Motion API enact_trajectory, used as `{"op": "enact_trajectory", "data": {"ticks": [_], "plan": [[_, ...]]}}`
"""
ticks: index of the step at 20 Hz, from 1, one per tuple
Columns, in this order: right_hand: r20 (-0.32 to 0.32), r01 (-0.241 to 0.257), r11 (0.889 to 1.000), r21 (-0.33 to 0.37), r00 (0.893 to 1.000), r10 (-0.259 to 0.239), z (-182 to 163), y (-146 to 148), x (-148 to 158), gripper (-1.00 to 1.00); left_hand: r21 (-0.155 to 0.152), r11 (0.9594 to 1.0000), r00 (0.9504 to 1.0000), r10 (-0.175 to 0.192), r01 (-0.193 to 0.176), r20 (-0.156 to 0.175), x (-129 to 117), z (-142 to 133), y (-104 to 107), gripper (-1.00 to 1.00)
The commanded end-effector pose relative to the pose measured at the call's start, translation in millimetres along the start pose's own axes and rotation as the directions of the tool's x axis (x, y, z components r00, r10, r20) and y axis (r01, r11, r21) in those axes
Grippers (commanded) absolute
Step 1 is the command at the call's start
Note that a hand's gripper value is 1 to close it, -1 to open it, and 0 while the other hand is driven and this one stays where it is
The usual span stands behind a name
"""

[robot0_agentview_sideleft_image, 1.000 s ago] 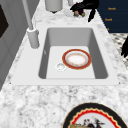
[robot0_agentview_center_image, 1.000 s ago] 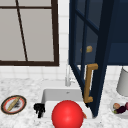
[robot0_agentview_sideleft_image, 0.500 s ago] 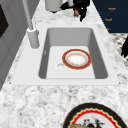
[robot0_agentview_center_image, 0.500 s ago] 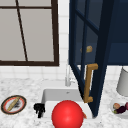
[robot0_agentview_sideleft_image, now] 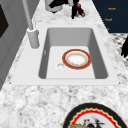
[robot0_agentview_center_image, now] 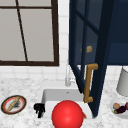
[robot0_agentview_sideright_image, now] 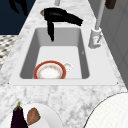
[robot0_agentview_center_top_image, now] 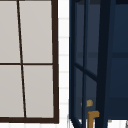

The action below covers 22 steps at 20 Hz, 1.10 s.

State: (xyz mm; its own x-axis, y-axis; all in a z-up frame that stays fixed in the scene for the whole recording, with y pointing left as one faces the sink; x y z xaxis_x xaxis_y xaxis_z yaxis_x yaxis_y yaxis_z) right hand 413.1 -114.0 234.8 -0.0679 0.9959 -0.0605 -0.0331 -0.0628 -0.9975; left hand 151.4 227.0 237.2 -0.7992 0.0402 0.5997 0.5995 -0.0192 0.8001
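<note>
My left hand [robot0_agentview_sideright_image: 60, 16] hovers, fingers [robot0_agentview_sideright_image: 50, 31] loose and holding nothing. The red-rimmed plate [robot0_agentview_sideright_image: 50, 71] lies below them in the sink [robot0_agentview_sideright_image: 85, 60], well apart. I judge this a pre-grasp hover, and reaching the plate calls for descending. My right hand [robot0_agentview_sideleft_image: 62, 3] is by the vegetable plate [robot0_agentview_sideleft_image: 82, 12] (grip unreadable).

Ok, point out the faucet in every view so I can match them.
Front view: the faucet stands at centre, just behind the sink.
Left side view: faucet at upper left, on the sink's rim.
Right side view: faucet at upper right, on the rim.
Shared landmark: the sink.
</note>
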Motion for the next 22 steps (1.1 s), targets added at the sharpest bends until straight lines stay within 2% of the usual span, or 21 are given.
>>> {"op": "enact_trajectory", "data": {"ticks": [1,7,11,14,16,22], "plan": [[0.040,0.049,0.997,0.064,0.998,-0.052,-21.2,-9.4,7.0,-1.00,0.000,1.0000,1.0000,0.000,0.000,0.000,0.0,0.0,0.0,0.00],[0.082,0.089,0.991,0.097,0.992,-0.097,-49.1,-20.5,12.2,-1.00,0.000,1.0000,1.0000,0.000,0.000,0.000,0.0,0.0,0.0,0.00],[0.065,0.050,0.990,0.130,0.996,-0.059,-74.5,-25.1,3.5,-1.00,0.000,1.0000,1.0000,0.000,0.000,0.000,0.0,0.0,0.0,0.00],[0.083,0.041,0.989,0.145,0.995,-0.053,-87.8,-23.3,-4.4,-1.00,0.000,1.0000,1.0000,0.000,0.000,0.000,0.0,0.0,0.0,0.00],[0.089,0.056,0.985,0.161,0.994,-0.071,-99.6,-23.5,-10.7,-1.00,0.000,1.0000,1.0000,0.000,0.000,0.000,0.0,0.0,0.0,0.00],[0.087,0.047,0.970,0.239,0.994,-0.070,-140.8,-4.4,-7.4,-1.00,0.000,1.0000,1.0000,0.000,0.000,0.000,0.0,0.0,0.0,0.00]]}}
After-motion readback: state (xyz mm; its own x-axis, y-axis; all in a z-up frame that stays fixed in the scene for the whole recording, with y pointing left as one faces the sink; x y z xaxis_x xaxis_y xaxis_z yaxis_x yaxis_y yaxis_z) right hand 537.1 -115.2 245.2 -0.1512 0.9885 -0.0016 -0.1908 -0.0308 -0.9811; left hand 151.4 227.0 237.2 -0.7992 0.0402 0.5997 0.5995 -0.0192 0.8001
